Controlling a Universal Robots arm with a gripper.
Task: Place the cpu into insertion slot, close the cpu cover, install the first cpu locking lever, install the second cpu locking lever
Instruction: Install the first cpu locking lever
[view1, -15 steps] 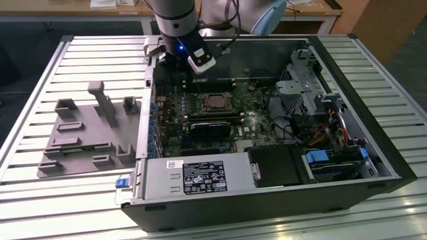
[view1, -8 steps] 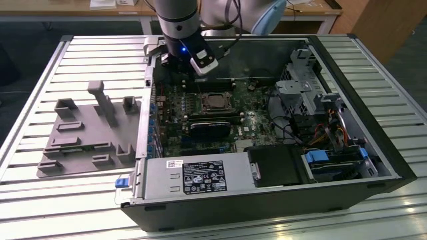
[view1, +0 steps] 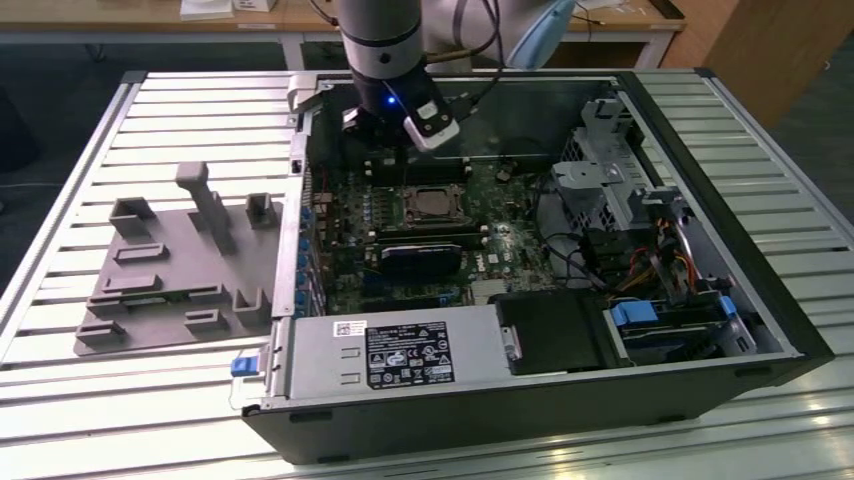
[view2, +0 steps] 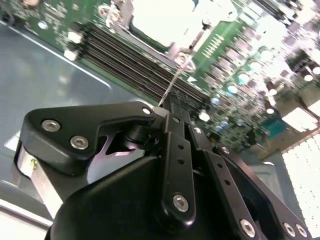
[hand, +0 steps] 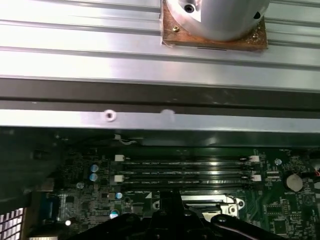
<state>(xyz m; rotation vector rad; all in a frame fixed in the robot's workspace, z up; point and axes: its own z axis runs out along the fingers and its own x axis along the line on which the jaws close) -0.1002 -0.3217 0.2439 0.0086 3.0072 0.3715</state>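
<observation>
Passing the grey power supply (view1: 387, 355) at the lower middle of the exterior view, then meeting the cpu (view1: 430, 205) at the frame's centre, lying flat in the insertion slot (view1: 404, 213) with the cpu cover (view2: 123, 15) folded down around it. Finding the gripper (view1: 398, 165) just beyond, upper middle, hanging low over the motherboard (view1: 354, 275). Pinching narrowly, in the second wrist view, on the end of a thin locking lever (view2: 181, 70) slanting toward the socket. Ending at the long memory slots (hand: 185, 170) beyond.
</observation>
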